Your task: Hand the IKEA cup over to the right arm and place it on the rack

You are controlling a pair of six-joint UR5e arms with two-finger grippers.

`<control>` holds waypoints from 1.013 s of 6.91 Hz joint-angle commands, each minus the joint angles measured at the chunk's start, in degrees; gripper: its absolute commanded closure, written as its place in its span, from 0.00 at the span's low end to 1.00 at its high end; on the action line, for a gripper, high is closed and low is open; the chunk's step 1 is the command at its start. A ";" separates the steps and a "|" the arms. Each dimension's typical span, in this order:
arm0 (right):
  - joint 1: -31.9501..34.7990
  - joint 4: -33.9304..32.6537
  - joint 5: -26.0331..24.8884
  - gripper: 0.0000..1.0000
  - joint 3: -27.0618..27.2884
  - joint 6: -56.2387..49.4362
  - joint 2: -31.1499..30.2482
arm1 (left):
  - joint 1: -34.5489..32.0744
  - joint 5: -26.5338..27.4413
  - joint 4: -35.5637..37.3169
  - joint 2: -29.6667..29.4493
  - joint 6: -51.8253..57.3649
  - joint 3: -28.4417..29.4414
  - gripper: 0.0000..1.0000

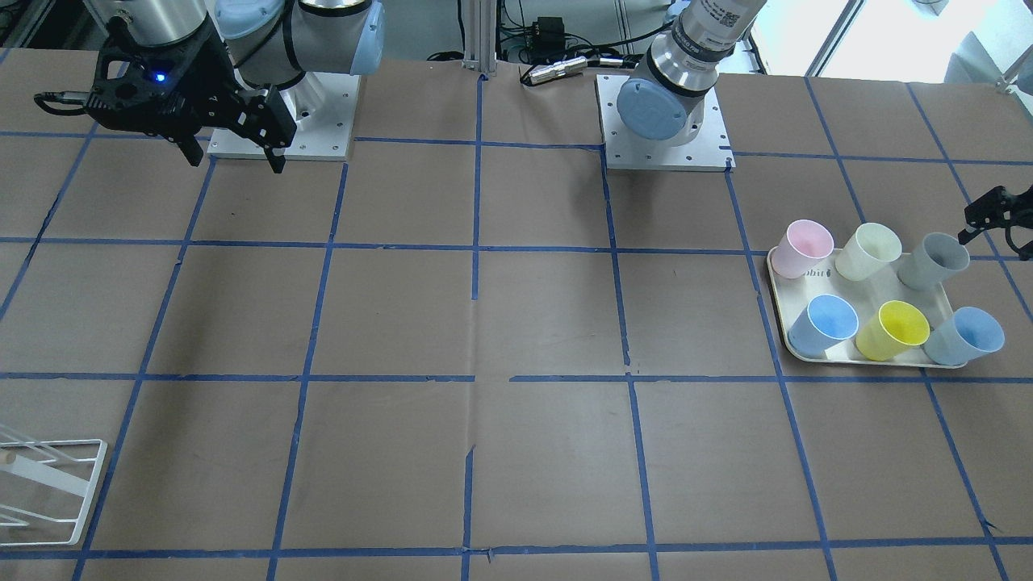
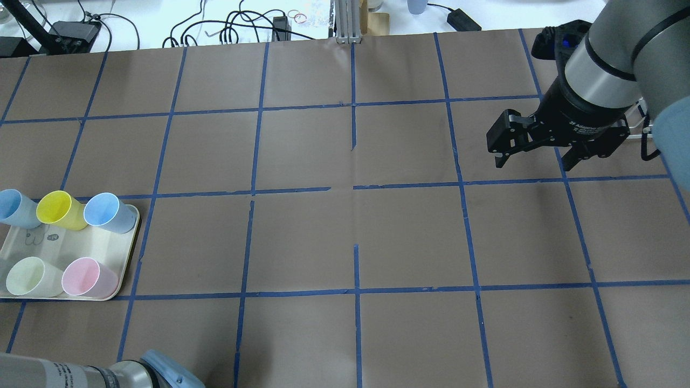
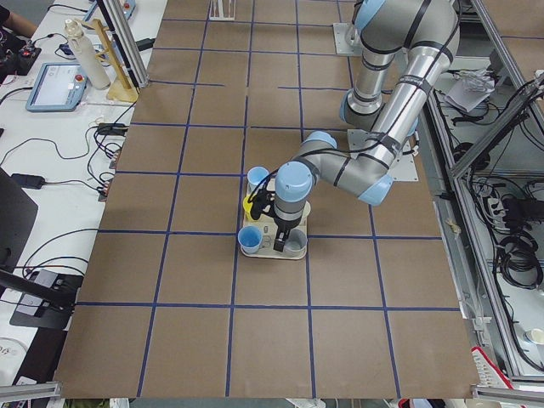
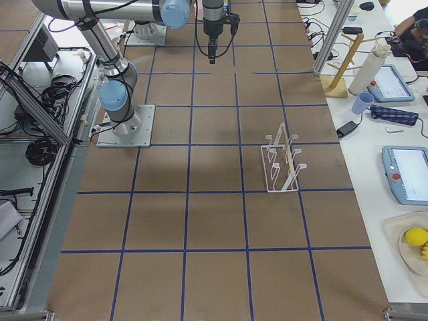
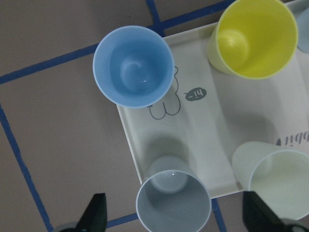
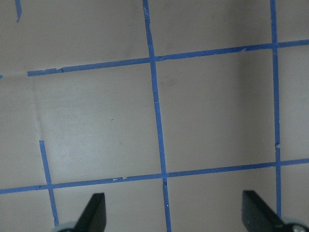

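Risk first, from the front-facing view: my left gripper (image 1: pixel 997 240) hung just beside the IKEA cup (image 1: pixel 934 260). The cup stood upright at the near left corner of the cream tray (image 1: pixel 776 300), with the cream cup (image 1: pixel 867 251) close by on its right. I judged that a finger coming down on that side could clip the neighbour or tip either light tumbler. My right gripper (image 1: pixel 236 160) hovered well apart, fingers spread and empty. The rack (image 1: pixel 48 484) sat at the table's far right.

Overhead, my right gripper (image 2: pixel 533 160) hung spread over bare paper (image 2: pixel 409 237); the grey cup lay outside that view.

From the right side, the rack (image 4: pixel 284 160) was thin white wire with slanted rods, easy for a cup to miss.

My left wrist camera looked straight down. My fingers (image 5: pixel 96 212) were wide apart, with the IKEA cup (image 5: pixel 174 205) and its round mouth between and below them, not gripped. Its wall looked smooth, tapered plastic, so a squeeze might let it slide out.

My right wrist camera showed fingertips (image 6: pixel 95 212) apart over brown paper and blue tape (image 6: pixel 155 96).
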 commanded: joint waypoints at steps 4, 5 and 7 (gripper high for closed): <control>-0.05 -0.71 1.82 0.00 0.39 -0.45 -0.74 | 1.86 0.20 2.73 -5.53 2.51 0.34 0.00; -0.05 -0.72 11.23 0.00 0.30 -0.63 0.14 | 1.86 0.46 2.82 -5.89 2.42 -0.44 0.00; -0.66 -0.02 29.51 0.00 0.39 -1.07 0.23 | 1.86 0.63 5.72 -6.24 2.51 -1.32 0.00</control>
